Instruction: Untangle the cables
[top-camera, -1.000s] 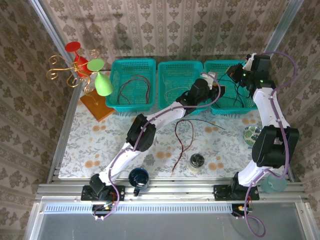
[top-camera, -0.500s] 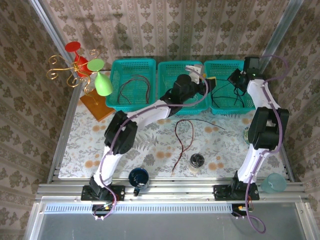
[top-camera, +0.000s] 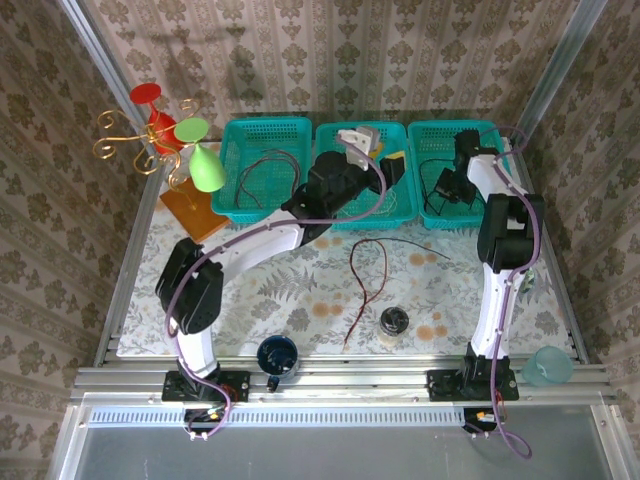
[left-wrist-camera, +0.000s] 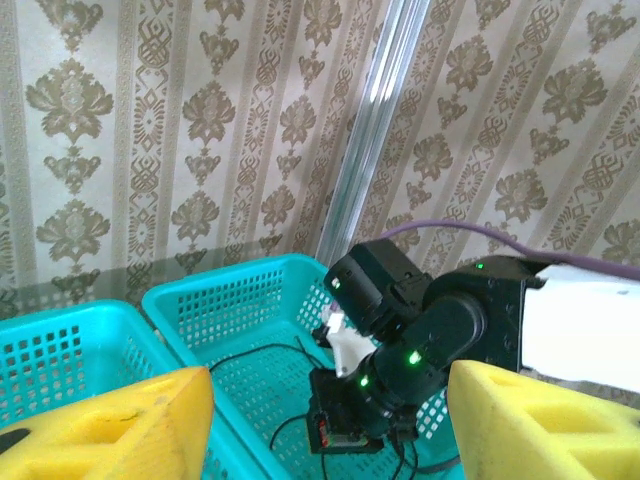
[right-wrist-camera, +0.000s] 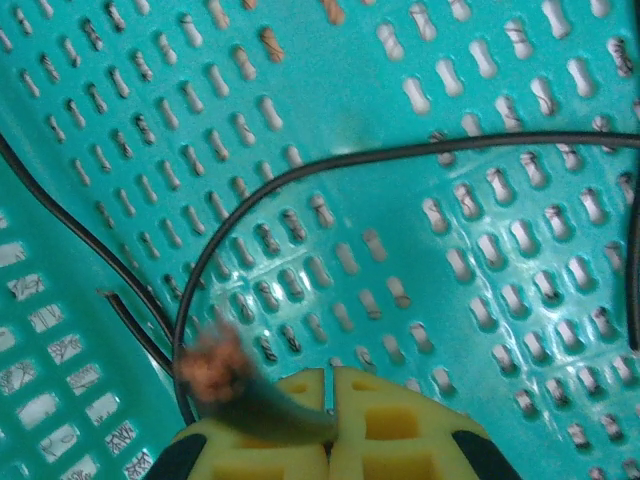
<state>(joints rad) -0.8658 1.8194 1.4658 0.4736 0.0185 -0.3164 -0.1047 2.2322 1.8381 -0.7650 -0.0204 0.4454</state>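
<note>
- The right claw (right-wrist-camera: 328, 405) pinches the bare-tipped end of a black cable (right-wrist-camera: 300, 176) inside the right teal basket (top-camera: 430, 127).
- The left claw (left-wrist-camera: 325, 425) hangs wide open, empty, above the middle teal basket (top-camera: 330, 127).
- A dark red cable (top-camera: 385, 262) lies loose on the desk (top-camera: 250, 290).

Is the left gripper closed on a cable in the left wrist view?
No, the left gripper has its yellow pads wide apart, with no cable between them.

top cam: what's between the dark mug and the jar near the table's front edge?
The tail end of the dark red cable, lying on the table closer to the jar than the mug; top view shows it.
</note>
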